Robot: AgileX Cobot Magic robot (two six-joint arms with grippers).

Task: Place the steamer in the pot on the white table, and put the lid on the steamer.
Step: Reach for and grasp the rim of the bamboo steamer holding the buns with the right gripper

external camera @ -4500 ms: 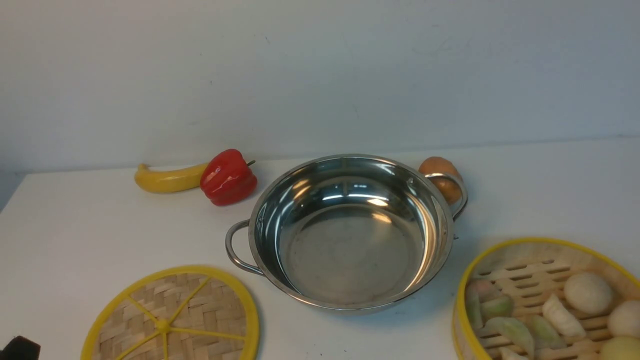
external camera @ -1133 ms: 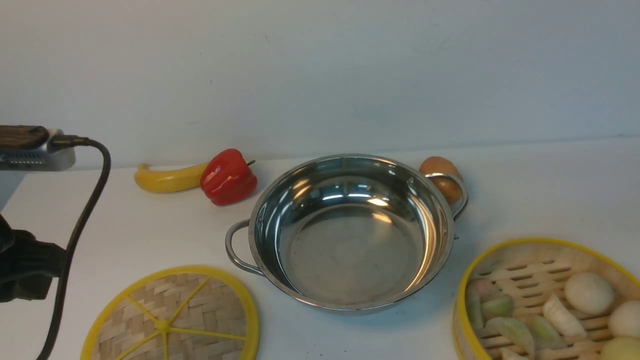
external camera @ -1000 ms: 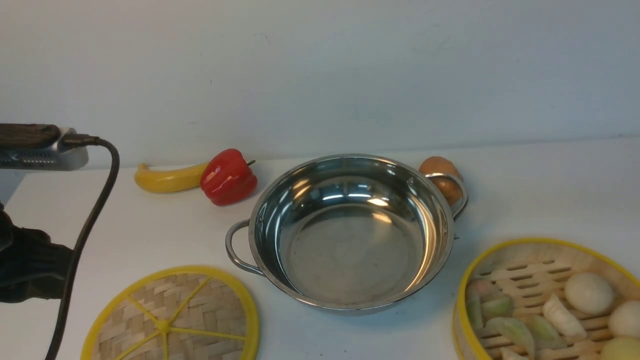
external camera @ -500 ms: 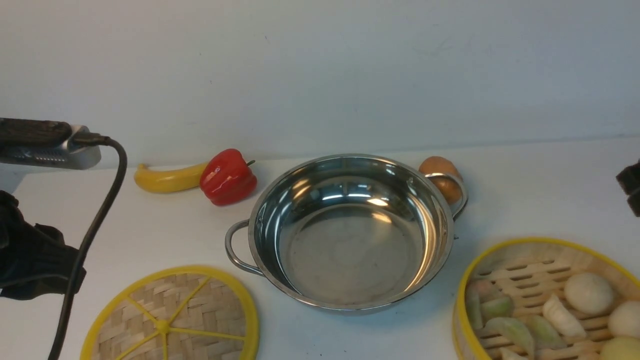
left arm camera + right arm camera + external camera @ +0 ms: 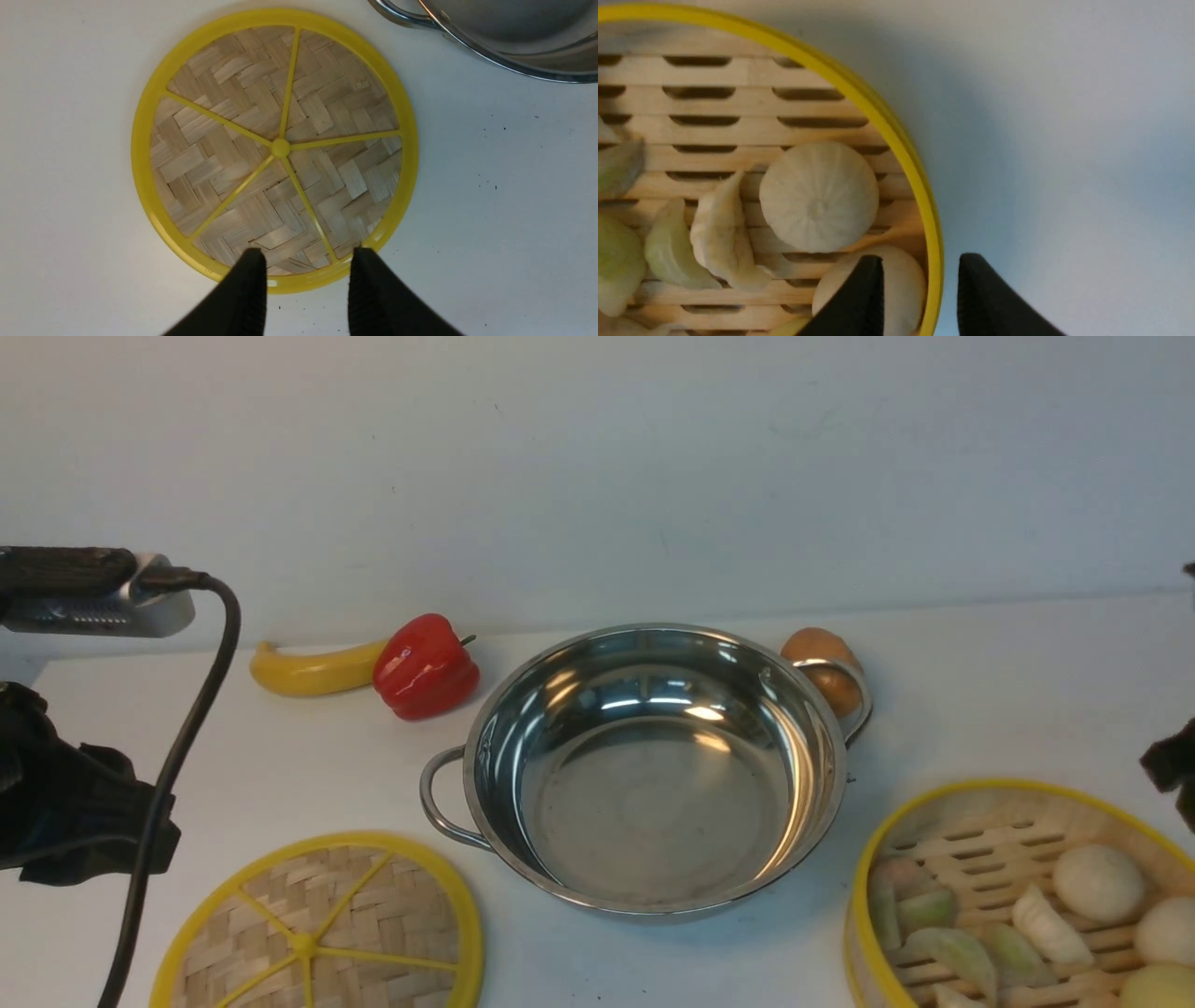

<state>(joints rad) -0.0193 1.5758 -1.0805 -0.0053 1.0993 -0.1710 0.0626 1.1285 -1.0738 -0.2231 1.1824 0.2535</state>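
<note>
The shiny steel pot [image 5: 653,803] stands empty in the middle of the white table [image 5: 1027,691]. To its left the flat woven lid [image 5: 317,933] lies on the table. In the left wrist view my left gripper [image 5: 308,252] hovers open above the lid [image 5: 280,147], its tips over the near rim. At the right front stands the steamer [image 5: 943,795], holding dumplings and buns. My right gripper [image 5: 920,259] is open, one fingertip inside and one outside the steamer's yellow rim [image 5: 896,135], above it.
A banana [image 5: 308,670] and a red pepper [image 5: 425,665] lie at the back left. An onion [image 5: 822,663] sits behind the pot's right handle. A black cable [image 5: 177,747] hangs from the left arm. A wall closes off the table's far side.
The left arm has crept further in from the left edge over the lid. The right arm has come into the front view at the right edge and dropped toward the steamer.
</note>
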